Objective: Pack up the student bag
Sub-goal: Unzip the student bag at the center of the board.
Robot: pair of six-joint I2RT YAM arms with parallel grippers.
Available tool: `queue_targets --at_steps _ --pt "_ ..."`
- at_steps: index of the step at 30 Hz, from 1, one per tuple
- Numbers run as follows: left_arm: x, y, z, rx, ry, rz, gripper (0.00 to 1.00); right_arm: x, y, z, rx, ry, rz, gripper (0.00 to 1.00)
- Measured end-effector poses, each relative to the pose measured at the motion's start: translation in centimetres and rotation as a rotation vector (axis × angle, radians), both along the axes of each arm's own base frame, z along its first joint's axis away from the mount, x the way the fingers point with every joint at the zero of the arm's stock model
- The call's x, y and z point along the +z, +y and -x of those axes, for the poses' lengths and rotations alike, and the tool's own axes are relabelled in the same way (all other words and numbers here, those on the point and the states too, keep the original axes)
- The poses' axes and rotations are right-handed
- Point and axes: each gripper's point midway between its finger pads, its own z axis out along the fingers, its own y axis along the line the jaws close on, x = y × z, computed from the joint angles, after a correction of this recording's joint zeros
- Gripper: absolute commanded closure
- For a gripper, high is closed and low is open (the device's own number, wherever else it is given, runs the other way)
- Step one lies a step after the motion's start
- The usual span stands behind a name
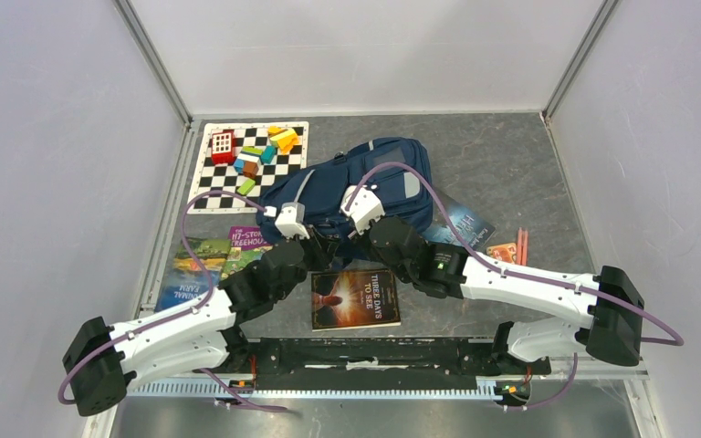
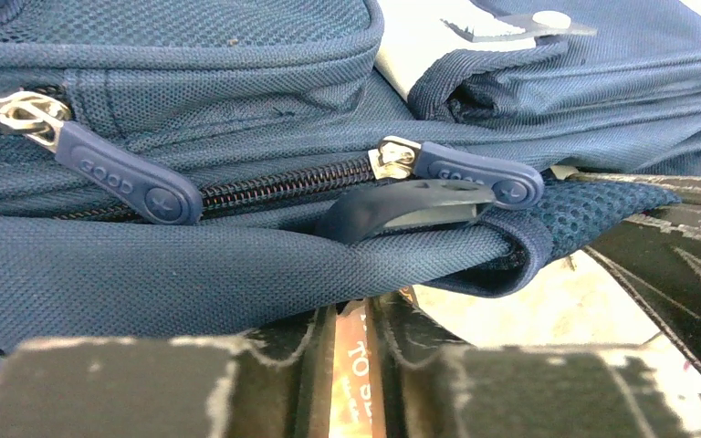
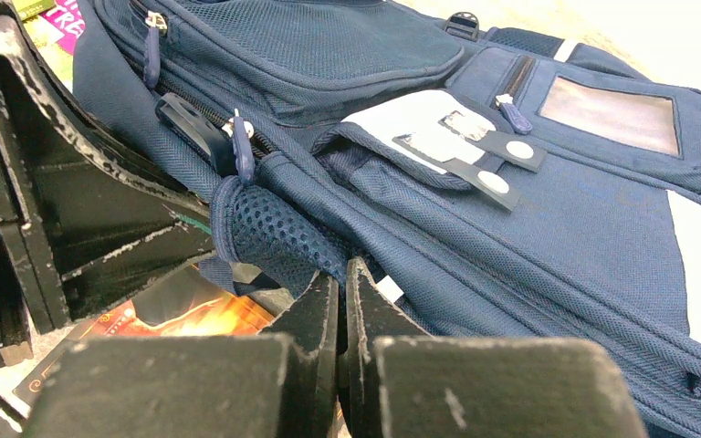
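Note:
The student bag (image 1: 365, 182) is a navy backpack lying flat at mid-table, front pockets up. Both grippers meet at its near edge. My left gripper (image 1: 318, 243) (image 2: 360, 315) stands open by a narrow slit just under a fold of the bag (image 2: 192, 274); an orange book cover shows through the gap. Above it run two zipper pulls (image 2: 128, 178) (image 2: 475, 172). My right gripper (image 1: 356, 239) (image 3: 342, 274) is shut, its tips pinching the mesh-lined edge of the bag (image 3: 274, 233), which is lifted off the table.
A book, "Three Days to See" (image 1: 354, 298), lies in front of the bag between the arms. Further books (image 1: 205, 265) lie at the left, another (image 1: 464, 224) partly under the bag's right side. A chessboard with coloured blocks (image 1: 251, 164) sits at back left; pencils (image 1: 520, 245) at right.

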Motion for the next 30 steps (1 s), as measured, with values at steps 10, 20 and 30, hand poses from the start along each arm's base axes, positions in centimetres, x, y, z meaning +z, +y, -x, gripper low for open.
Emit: queue_targets --at_steps 10,20,30 --pt "0.8 0.8 0.0 0.013 -0.037 -0.003 0.98 0.2 0.2 -0.1 0.001 -0.004 -0.016 1.0" --pt "0.5 4.8 0.8 0.102 -0.003 -0.102 0.98 0.5 -0.9 -0.3 -0.031 -0.025 -0.004 1.0" --pt "1.4 9.0 -1.8 0.158 0.11 -0.178 0.98 1.2 -2.9 -1.2 -0.051 -0.043 -0.033 1.0"
